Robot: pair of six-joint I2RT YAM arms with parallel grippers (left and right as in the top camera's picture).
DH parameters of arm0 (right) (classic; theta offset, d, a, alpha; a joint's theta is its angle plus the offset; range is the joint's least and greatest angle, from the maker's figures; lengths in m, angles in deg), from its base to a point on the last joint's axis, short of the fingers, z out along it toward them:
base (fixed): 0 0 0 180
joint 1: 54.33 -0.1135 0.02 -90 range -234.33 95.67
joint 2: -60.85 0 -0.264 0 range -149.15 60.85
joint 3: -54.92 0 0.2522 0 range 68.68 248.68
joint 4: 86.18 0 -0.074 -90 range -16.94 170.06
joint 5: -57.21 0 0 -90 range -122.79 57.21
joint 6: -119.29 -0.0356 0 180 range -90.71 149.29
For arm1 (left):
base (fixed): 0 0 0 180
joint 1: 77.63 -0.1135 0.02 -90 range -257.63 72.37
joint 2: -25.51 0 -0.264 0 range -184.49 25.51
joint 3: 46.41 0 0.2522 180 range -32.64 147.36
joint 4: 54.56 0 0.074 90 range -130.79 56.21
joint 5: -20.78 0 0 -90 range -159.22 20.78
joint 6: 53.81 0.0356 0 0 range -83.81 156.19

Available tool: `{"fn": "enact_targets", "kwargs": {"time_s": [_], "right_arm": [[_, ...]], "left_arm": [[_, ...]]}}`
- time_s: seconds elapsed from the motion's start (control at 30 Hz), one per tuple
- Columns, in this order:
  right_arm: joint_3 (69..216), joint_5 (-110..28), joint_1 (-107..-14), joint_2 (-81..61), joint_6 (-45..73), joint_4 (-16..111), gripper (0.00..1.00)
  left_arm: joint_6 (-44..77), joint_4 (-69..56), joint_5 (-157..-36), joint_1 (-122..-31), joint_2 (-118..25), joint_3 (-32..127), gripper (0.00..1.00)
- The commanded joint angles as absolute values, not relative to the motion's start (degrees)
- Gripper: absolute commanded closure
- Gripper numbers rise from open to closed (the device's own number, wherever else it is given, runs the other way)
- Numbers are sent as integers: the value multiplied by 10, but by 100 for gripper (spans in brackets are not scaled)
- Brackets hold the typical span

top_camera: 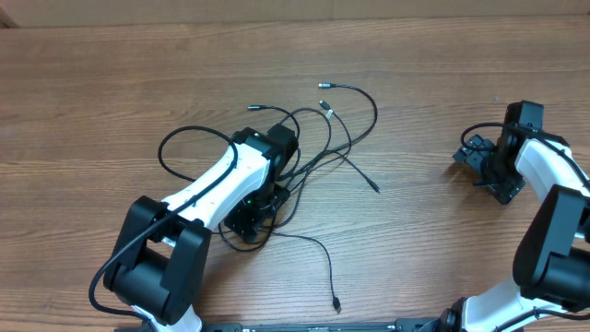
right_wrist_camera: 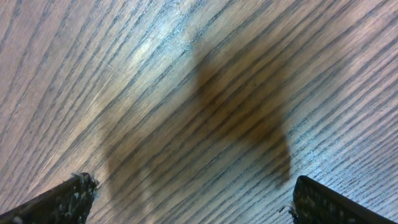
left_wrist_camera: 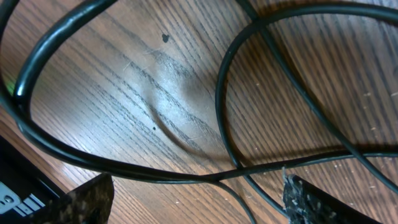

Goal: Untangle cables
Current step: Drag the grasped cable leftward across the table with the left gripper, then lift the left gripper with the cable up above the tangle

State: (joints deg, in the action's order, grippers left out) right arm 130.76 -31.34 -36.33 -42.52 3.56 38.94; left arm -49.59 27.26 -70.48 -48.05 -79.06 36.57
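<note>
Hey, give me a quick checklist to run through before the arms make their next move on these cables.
1. Left gripper open: ok.
2. Only one strand between its jaws: not ok, cables cross there.
3. Right gripper open and empty: ok.
4. Right gripper near the cables: not ok, it is over bare table.
5. A plug end lying apart from the loops: ok.
</note>
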Motion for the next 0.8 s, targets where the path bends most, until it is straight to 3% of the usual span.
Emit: {"fn": "enact_targets", "kwargs": {"time_s": [0.0, 0.3, 0.4, 0.47, 0.5, 0.53, 0.77], "right_arm": [[1305, -314, -363, -425, 31, 393, 0], [1305, -314, -363, -425, 31, 393, 0], [1305, -314, -363, -425, 31, 393, 0], [1305, -314, -363, -425, 31, 393, 0], [1305, -314, -363, -425, 31, 393, 0], [1305, -314, -363, -425, 31, 393, 0], [1305, -314, -363, -425, 31, 393, 0]], "left_arm": [[-528, 275, -696, -480, -783, 358, 15], [-542, 244, -653, -480, -783, 327, 24], [-542, 215, -638, -480, -783, 306, 31], [-542, 198, -625, -480, -783, 294, 49], [-535, 192, -618, -480, -783, 291, 76], [-519, 190, -613, -480, -783, 291, 96], [-291, 186, -613, -480, -781, 351, 96]]}}
